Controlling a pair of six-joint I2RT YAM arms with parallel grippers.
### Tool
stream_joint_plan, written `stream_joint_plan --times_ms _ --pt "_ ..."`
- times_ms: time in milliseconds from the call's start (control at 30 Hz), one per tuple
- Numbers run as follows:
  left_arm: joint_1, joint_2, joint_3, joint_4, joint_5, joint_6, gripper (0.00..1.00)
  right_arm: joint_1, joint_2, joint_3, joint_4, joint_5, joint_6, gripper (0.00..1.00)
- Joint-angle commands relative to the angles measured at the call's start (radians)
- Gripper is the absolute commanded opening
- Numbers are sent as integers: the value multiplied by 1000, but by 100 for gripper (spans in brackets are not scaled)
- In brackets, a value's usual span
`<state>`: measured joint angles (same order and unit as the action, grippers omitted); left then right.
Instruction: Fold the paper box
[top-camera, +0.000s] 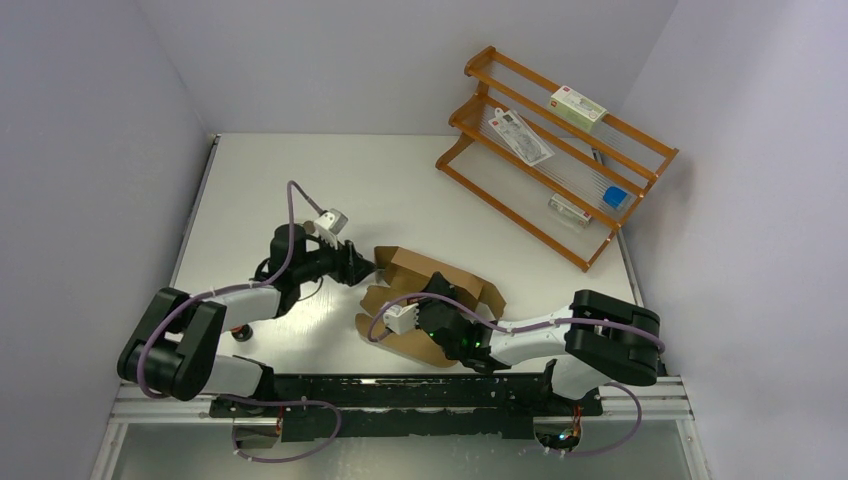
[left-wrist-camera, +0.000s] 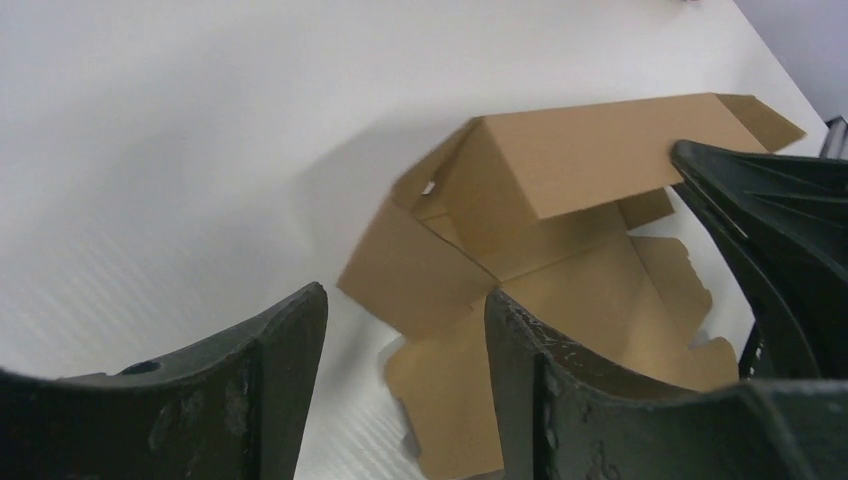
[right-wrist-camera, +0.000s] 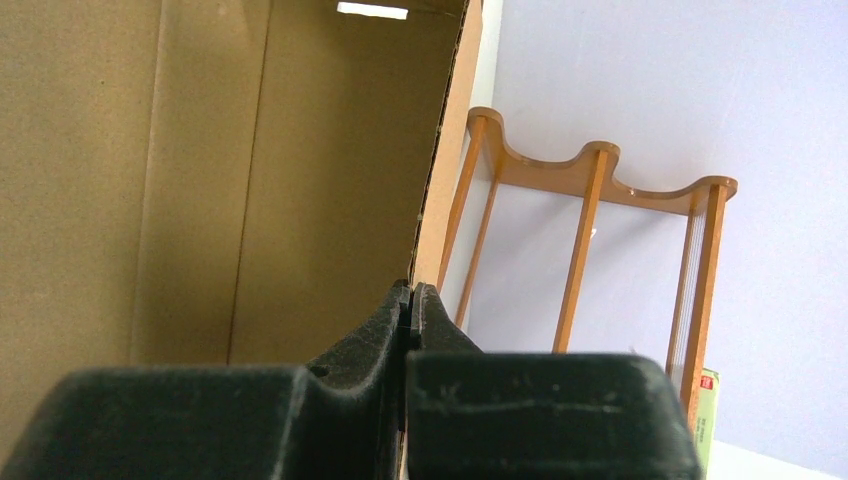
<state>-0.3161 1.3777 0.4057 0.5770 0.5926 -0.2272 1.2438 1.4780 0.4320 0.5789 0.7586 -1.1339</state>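
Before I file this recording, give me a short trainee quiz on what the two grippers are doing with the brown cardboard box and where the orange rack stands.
1. True or false: the left gripper stands open next to the brown die-cut cardboard box.
2. Pick one. The right gripper is: A open above the box; B shut on the edge of a raised box panel; C shut on nothing.
3. Fill in: the orange wooden three-tier rack stands at the white table's far ___ corner.
Key: 1 true; 2 B; 3 right.
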Motion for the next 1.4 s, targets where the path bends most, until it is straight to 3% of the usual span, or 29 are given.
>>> stream_joint_plan --times_ms 0,300,467,600,800,1133,1267,1367 --pt "-54 -16 -28 90 30 -7 63 9 3 5 -34 -52 10 0" --pt "-86 -20 -79 189 6 -47 59 9 -16 12 -61 -61 17 0" --pt "-86 -91 -25 32 -109 -23 57 9 -18 11 -67 -55 28 0" --pt "-86 -108 -17 -29 -195 -13 50 9 -31 18 -67 -53 30 0" --pt "-99 -99 -19 -8 -207 -13 37 9 -23 38 -90 -47 31 0" --pt "-115 -157 2 -63 -324 3 6 -7 32 85 -33 -64 -12 0" --pt "-115 -194 8 -103 -375 13 5 -14 48 132 -85 -54 32 3" --pt "-114 -222 6 -133 -442 19 5 -15 24 168 -179 -49 98 13"
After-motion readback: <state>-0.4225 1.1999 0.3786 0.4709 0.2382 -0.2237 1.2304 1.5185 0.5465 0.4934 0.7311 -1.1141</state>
